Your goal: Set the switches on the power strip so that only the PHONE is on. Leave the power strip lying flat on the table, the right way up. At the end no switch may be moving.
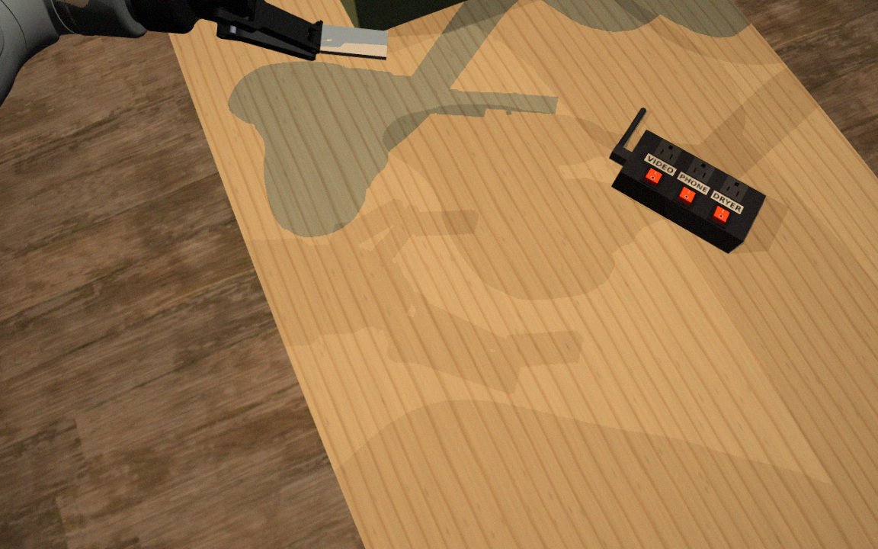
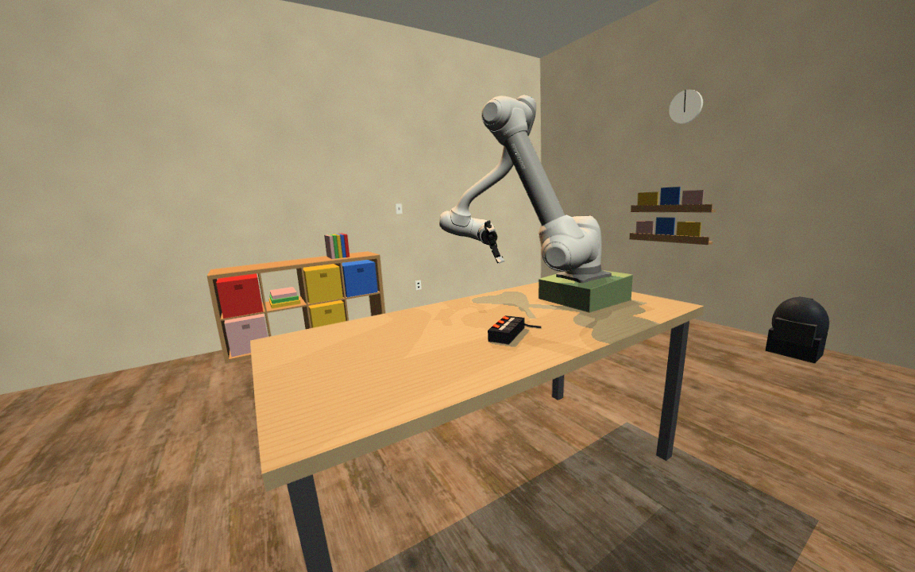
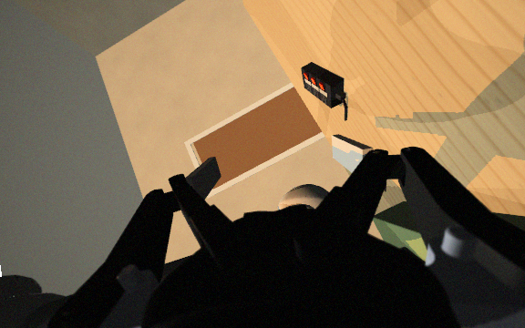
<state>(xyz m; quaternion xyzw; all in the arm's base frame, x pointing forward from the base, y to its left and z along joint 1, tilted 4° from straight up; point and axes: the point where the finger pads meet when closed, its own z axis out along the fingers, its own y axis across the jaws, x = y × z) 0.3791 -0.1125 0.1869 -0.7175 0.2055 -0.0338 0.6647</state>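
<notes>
A black power strip (image 1: 689, 189) lies flat and the right way up on the wooden table, toward its right side. It has three red rocker switches labelled VIDEO (image 1: 652, 176), PHONE (image 1: 686, 195) and DRYER (image 1: 720, 215), and a short black cord stub at its far left end. All three look the same bright red; I cannot tell which are on. The strip also shows in the exterior view (image 2: 505, 328) and in the wrist view (image 3: 323, 85). My gripper (image 1: 354, 42) hangs high above the table's far left part, well away from the strip, open and empty, as also seen in the wrist view (image 3: 281, 157).
The arm's green base block (image 2: 584, 289) stands at the table's far end. A shelf unit with coloured boxes (image 2: 295, 299) stands by the wall behind the table. A black object (image 2: 797, 328) sits on the floor at the right.
</notes>
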